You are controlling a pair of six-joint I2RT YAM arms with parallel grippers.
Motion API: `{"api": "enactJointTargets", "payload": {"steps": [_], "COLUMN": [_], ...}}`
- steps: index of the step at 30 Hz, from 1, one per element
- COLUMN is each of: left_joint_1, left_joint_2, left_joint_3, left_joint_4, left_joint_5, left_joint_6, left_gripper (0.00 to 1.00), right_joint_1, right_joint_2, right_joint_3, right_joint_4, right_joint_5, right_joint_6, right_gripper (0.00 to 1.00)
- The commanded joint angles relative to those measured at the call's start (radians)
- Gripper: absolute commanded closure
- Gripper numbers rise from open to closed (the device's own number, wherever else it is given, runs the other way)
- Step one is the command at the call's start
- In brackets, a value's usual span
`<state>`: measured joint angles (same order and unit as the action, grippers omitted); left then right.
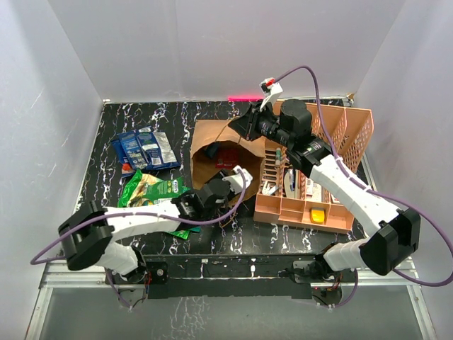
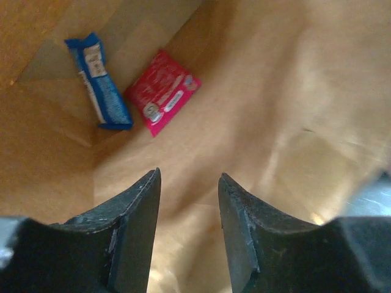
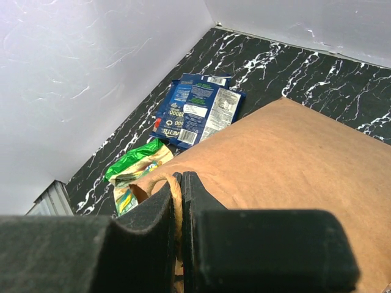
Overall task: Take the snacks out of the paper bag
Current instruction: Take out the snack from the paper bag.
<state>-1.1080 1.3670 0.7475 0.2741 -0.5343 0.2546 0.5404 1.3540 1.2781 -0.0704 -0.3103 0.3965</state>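
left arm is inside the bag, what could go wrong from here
1. The right end effector holds the paper bag only by its thin twisted handle. The handle could slip or tear, and the mouth might sag onto the left end effector.
2. The blue packet and pink packet lie flat and close together on the bag's paper. The open left end effector might pinch paper or catch both.

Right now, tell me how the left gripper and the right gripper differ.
The left gripper is open and empty; the right gripper is shut on the handle of the paper bag. The left gripper points into the bag at a blue packet and a pink packet; the right gripper sits outside it. Both are dark-coloured.
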Motion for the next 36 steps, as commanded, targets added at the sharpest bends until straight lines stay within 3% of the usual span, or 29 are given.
{"api": "enactJointTargets", "payload": {"steps": [1, 9, 14, 25, 32, 35, 36], "left_joint_1": [0.103, 0.218, 0.265, 0.322, 0.389, 0.418, 0.424], "left_joint_2": [0.09, 0.393, 0.533, 0.735, 0.81, 0.837, 0.843], "left_joint_3": [0.039, 0.124, 0.286, 0.424, 0.47, 0.491, 0.49], "left_joint_4": [0.16, 0.399, 0.422, 0.552, 0.587, 0.565, 0.568], "left_joint_5": [-0.018, -0.08, -0.085, -0.258, -0.266, -0.256, -0.251], "left_joint_6": [0.086, 0.251, 0.225, 0.235, 0.246, 0.234, 0.238], "left_gripper": [0.6, 0.56, 0.47, 0.27, 0.27, 0.33, 0.4], "right_joint_1": [-0.007, -0.005, -0.005, -0.004, -0.004, -0.004, -0.004], "right_joint_2": [-0.054, -0.044, -0.038, -0.049, -0.052, -0.052, -0.052], "right_joint_3": [0.041, 0.062, 0.071, 0.083, 0.085, 0.091, 0.093], "right_joint_4": [0.058, 0.06, 0.058, 0.036, 0.02, 0.011, 0.008], "right_joint_5": [-0.01, -0.047, -0.052, -0.038, -0.034, -0.029, -0.029], "right_joint_6": [0.02, 0.053, 0.06, 0.051, 0.04, 0.036, 0.035], "right_gripper": [0.92, 0.93, 0.92, 0.93, 0.92, 0.93, 0.93]}}
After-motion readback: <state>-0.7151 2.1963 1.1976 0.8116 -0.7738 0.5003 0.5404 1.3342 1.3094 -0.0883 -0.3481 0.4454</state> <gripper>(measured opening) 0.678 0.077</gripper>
